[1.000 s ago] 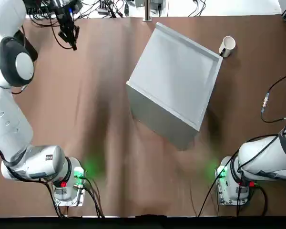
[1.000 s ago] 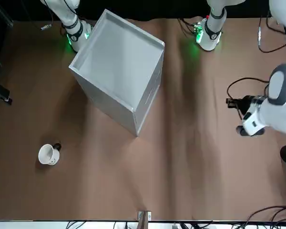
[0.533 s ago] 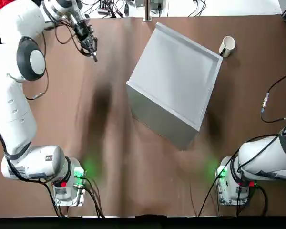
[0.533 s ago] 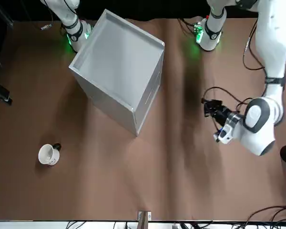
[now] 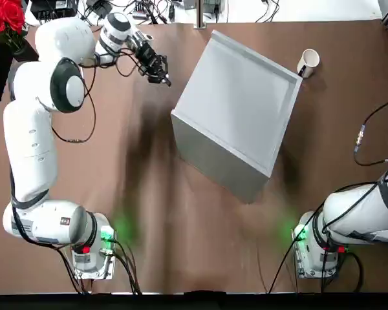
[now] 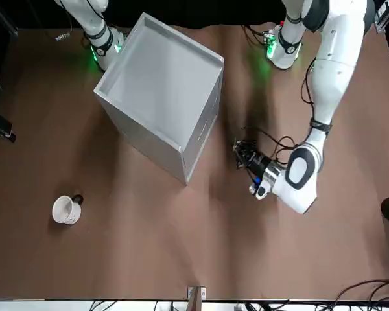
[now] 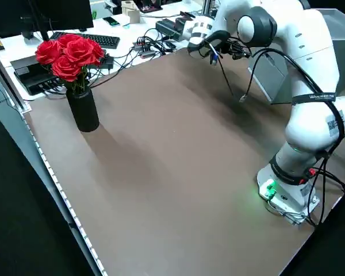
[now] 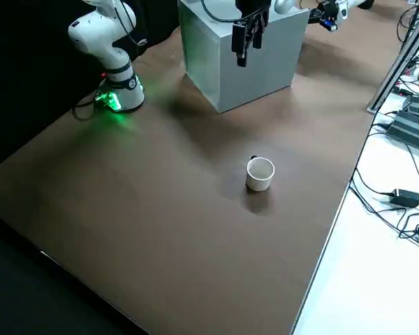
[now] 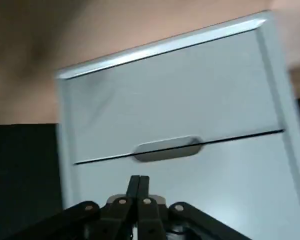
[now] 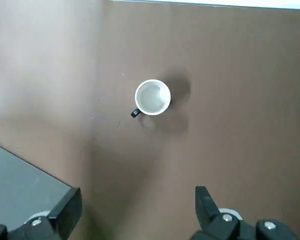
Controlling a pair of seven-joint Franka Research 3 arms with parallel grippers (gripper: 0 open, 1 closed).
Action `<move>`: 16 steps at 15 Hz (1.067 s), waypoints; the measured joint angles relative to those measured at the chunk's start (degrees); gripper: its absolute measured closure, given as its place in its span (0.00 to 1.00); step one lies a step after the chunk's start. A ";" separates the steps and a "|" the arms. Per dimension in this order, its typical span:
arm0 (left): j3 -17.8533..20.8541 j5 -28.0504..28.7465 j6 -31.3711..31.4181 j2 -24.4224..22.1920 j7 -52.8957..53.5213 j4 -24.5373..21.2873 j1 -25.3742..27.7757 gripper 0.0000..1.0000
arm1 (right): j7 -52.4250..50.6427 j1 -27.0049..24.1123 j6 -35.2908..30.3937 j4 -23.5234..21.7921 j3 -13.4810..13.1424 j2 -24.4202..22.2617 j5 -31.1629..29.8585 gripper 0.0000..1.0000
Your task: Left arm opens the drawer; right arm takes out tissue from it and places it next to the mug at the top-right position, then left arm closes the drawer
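The left gripper, fingers pressed together, points at the closed drawer; its handle lies straight ahead. The right gripper hangs wide open above.

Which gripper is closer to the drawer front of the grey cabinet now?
Left. The left gripper hangs just off the drawer face, fingers shut, not touching. The right gripper hovers open to the side of the cabinet, looking down at the mug.
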 joint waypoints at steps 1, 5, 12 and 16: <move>0.00 -2.40 2.77 0.19 -0.13 -0.82 -0.76 0.99 | 0.00 0.00 0.00 0.00 0.00 0.00 0.00 0.00; -0.12 -8.12 9.43 0.23 -0.18 -3.74 -5.33 0.99 | 0.00 -0.08 0.00 0.01 -0.05 0.00 0.08 0.00; -0.12 -9.17 10.03 0.26 -1.85 -5.60 -8.43 0.99 | 0.00 -0.16 0.00 0.10 -0.12 0.00 0.07 0.00; -0.11 -9.17 10.03 0.33 -2.75 -5.76 -8.38 0.99 | 0.00 -0.16 0.00 0.15 -0.12 0.00 0.07 0.00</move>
